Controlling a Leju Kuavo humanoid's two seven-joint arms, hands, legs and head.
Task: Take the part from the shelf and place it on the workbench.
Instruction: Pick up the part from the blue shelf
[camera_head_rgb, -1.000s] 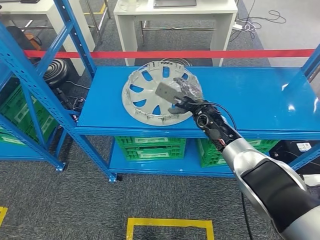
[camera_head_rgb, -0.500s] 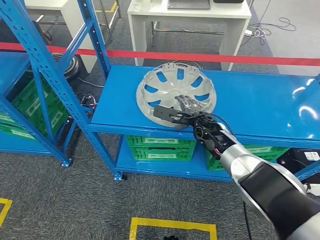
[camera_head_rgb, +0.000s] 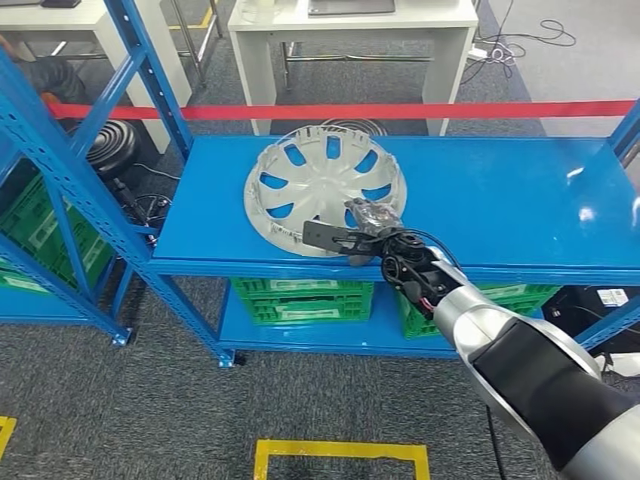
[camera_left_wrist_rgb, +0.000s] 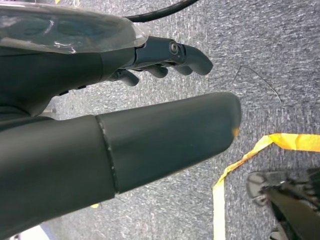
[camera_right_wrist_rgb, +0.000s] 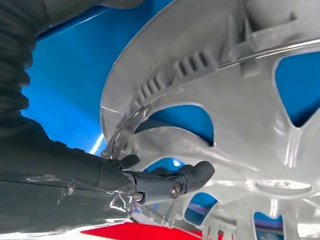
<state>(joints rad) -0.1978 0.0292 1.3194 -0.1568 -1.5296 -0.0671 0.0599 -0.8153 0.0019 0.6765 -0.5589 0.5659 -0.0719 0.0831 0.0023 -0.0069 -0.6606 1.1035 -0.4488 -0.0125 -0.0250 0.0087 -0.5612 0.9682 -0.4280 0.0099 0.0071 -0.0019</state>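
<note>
Head view: right hand (camera_head_rgb: 362, 232) at the near rim of the hubcap (camera_head_rgb: 324, 187) on the shelf (camera_head_rgb: 483, 200); fingers apparently hooked under it, grip unconfirmed.

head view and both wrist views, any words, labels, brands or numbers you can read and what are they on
No text can be read.
Green crates under the shelf: pale label strips, too blurred to read.
White sticker on a dark box at lower right: print too small to read.
Wheel cover and right hand: no lettering shows.
</note>
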